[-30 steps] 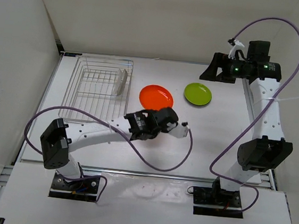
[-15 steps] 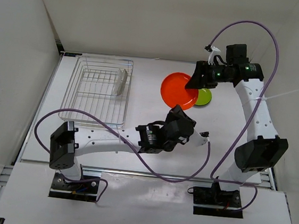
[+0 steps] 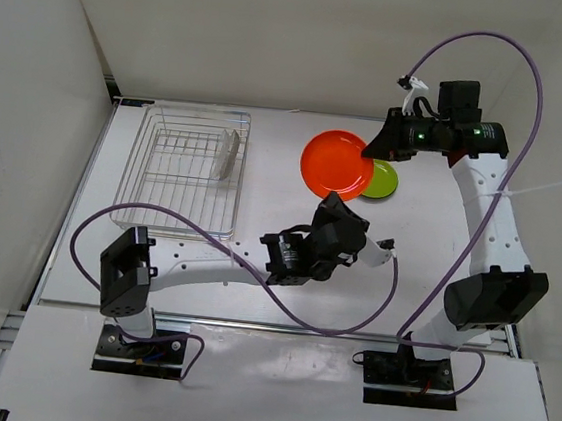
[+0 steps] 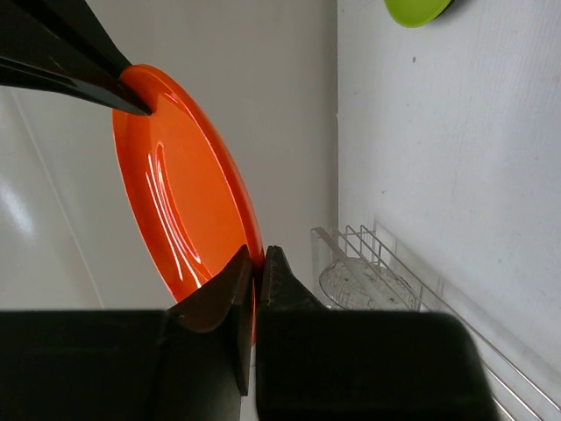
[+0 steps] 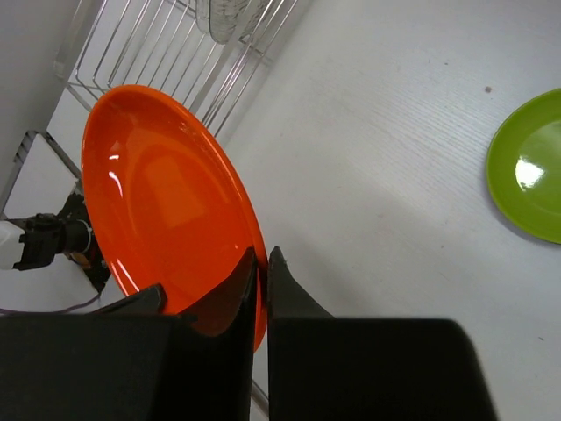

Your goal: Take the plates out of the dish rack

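The orange plate (image 3: 336,163) hangs tilted in the air above the table, held at two places on its rim. My left gripper (image 4: 259,254) is shut on its near rim (image 4: 188,202). My right gripper (image 5: 261,254) is shut on its right rim (image 5: 166,202), and its fingers (image 4: 83,66) show at the top left of the left wrist view. The lime green plate (image 3: 384,182) lies flat on the table, partly hidden behind the orange one. At the back left is the dish rack (image 3: 154,172), with a clear plate (image 3: 229,153) standing on edge inside it.
The left arm (image 3: 215,264) stretches across the table's front middle. White walls close in the back and left, near the rack. The right arm (image 3: 491,223) rises along the right edge. Purple cables loop around both arms.
The left arm carried the orange plate up and to the right. The right gripper came in from the back right and closed on the plate's right rim.
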You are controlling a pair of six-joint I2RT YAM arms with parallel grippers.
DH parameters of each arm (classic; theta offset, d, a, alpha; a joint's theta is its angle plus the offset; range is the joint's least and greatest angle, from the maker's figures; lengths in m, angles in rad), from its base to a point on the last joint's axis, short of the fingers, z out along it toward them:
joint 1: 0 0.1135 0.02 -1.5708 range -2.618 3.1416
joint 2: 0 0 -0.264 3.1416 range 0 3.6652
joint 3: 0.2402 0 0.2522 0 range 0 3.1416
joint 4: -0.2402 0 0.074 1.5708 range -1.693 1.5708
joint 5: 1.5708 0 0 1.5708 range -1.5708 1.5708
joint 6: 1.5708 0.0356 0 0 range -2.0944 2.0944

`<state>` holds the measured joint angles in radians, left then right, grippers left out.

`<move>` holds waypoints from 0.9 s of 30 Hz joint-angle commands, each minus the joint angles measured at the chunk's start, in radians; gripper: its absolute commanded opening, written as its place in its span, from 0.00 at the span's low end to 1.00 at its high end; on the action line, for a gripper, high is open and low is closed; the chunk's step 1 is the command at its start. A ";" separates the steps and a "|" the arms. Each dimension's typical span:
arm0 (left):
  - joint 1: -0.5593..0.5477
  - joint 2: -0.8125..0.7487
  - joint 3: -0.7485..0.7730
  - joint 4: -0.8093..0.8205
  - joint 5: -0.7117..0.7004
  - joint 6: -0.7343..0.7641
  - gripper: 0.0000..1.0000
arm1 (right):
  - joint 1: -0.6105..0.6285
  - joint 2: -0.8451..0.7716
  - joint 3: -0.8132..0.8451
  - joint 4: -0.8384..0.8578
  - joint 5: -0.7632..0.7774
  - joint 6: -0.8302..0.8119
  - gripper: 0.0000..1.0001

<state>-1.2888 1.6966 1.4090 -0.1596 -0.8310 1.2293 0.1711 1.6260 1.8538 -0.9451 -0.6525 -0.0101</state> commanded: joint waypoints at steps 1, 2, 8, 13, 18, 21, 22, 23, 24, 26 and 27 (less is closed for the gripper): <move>0.028 0.012 0.028 0.129 -0.031 0.044 0.11 | 0.019 -0.043 -0.004 -0.024 -0.019 -0.011 0.00; 0.028 0.012 0.039 0.176 -0.040 0.044 0.12 | 0.019 -0.043 -0.004 -0.024 -0.019 -0.011 0.00; 0.069 0.058 0.088 0.203 -0.065 0.012 0.44 | 0.019 -0.054 -0.022 -0.003 0.008 0.016 0.00; 0.069 0.067 0.154 -0.037 -0.030 -0.148 0.98 | 0.008 -0.054 -0.022 0.043 0.074 0.067 0.00; 0.069 0.055 0.186 -0.315 0.091 -0.400 1.00 | -0.093 0.029 -0.015 0.114 0.211 0.166 0.00; 0.080 0.015 0.168 -0.386 0.151 -0.448 1.00 | -0.171 0.127 0.027 0.114 0.238 0.190 0.00; 0.080 0.015 0.168 -0.412 0.162 -0.459 1.00 | -0.189 0.147 0.039 0.129 0.238 0.200 0.00; 0.113 0.005 0.168 -0.413 0.171 -0.468 1.00 | -0.218 0.164 0.039 0.143 0.238 0.200 0.00; 0.132 0.005 0.168 -0.400 0.171 -0.468 1.00 | -0.231 0.193 0.039 0.175 0.238 0.200 0.00; 0.217 0.005 0.192 -0.385 0.156 -0.496 1.00 | -0.261 0.221 0.030 0.201 0.258 0.200 0.00; 0.255 0.005 0.215 -0.371 0.156 -0.511 1.00 | -0.272 0.248 0.030 0.213 0.245 0.200 0.00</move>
<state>-1.1488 1.7790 1.5723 -0.5114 -0.6830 0.8021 -0.0734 1.8542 1.8626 -0.8101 -0.4175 0.1612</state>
